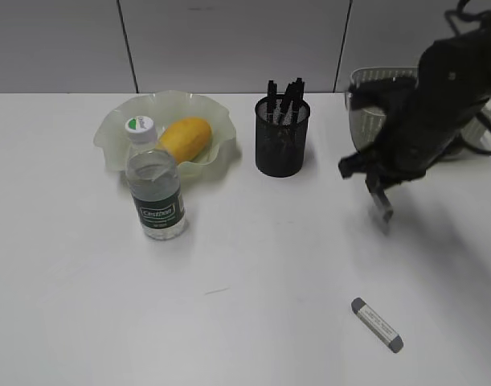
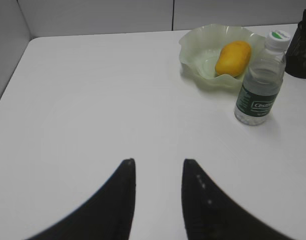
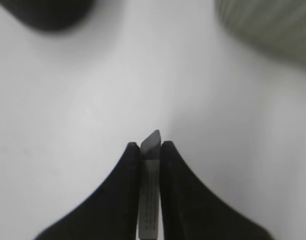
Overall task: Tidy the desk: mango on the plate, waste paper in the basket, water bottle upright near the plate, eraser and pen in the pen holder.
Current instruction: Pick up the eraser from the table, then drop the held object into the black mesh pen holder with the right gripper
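The mango (image 1: 186, 138) lies on the pale-green plate (image 1: 116, 133). The water bottle (image 1: 155, 189) stands upright against the plate's front. The black mesh pen holder (image 1: 282, 145) holds several dark pens. My right gripper (image 1: 380, 197) hangs above the desk (image 1: 253, 265), right of the pen holder, shut on a grey eraser (image 3: 151, 142) that points down. A second grey eraser (image 1: 378, 324) lies on the desk at the front right. My left gripper (image 2: 158, 162) is open and empty over bare desk, left of the plate (image 2: 198, 50). The waste paper is not in view.
The pale-green basket (image 1: 366, 88) stands at the back right, partly hidden by my right arm; its inside is hidden. In the right wrist view the pen holder (image 3: 47, 12) is a blur at top left and the basket (image 3: 273, 25) at top right. A grey wall runs behind the desk.
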Robot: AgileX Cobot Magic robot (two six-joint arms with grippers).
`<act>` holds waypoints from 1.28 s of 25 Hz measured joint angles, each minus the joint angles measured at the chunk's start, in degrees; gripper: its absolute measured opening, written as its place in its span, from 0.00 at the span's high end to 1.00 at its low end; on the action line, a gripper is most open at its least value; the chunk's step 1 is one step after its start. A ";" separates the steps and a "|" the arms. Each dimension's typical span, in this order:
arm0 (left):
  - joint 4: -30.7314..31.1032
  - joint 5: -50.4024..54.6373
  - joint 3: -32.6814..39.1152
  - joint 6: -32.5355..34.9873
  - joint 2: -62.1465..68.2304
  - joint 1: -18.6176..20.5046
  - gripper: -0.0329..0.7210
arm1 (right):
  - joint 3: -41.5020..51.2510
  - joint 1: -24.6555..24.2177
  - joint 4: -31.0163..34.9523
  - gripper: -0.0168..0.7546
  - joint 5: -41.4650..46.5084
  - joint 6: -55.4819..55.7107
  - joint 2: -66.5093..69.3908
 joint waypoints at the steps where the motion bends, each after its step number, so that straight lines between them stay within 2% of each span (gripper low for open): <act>1: 0.00 0.00 0.00 0.00 0.00 0.00 0.64 | 0.26 0.00 0.00 0.87 -3.46 -0.04 -2.89; 4: -0.05 0.00 0.00 0.00 0.00 0.00 0.64 | 0.37 0.00 -0.06 0.87 -19.76 -0.19 -9.67; 7: -0.05 0.00 0.00 0.00 0.00 0.00 0.64 | 0.18 0.00 -0.53 0.87 -39.79 0.12 -10.63; 10: -0.05 0.00 0.00 0.05 0.00 0.00 0.64 | -0.13 0.10 -0.63 0.87 -51.41 1.68 -6.02; 13: -0.05 0.00 0.00 0.05 0.00 0.00 0.64 | -0.20 0.10 -4.13 0.87 -57.13 5.00 0.62; 17: -0.05 0.00 0.00 0.05 0.00 0.00 0.64 | -0.15 0.23 -11.67 0.87 -60.72 10.10 6.91; 21: -0.05 0.00 0.00 0.05 0.00 0.00 0.64 | -0.15 0.68 -13.97 0.85 -59.58 10.98 9.30; 23: -0.05 0.00 0.00 0.05 0.00 0.00 0.64 | -0.15 0.68 -14.17 0.74 -57.89 11.11 9.44; 25: -0.05 0.00 0.00 0.05 0.00 0.00 0.64 | -0.15 0.68 -14.17 0.55 -56.84 11.19 9.32; 27: -0.05 0.00 0.00 0.05 0.00 0.00 0.64 | -0.15 0.68 -14.31 0.42 -54.28 11.18 8.22; 29: -0.05 0.00 0.00 0.05 0.00 0.00 0.64 | -0.15 0.75 -14.36 0.37 -49.87 11.18 4.88; 32: -0.05 0.00 0.00 0.05 0.00 0.00 0.64 | -0.03 0.75 -15.50 0.35 -40.76 11.18 -3.29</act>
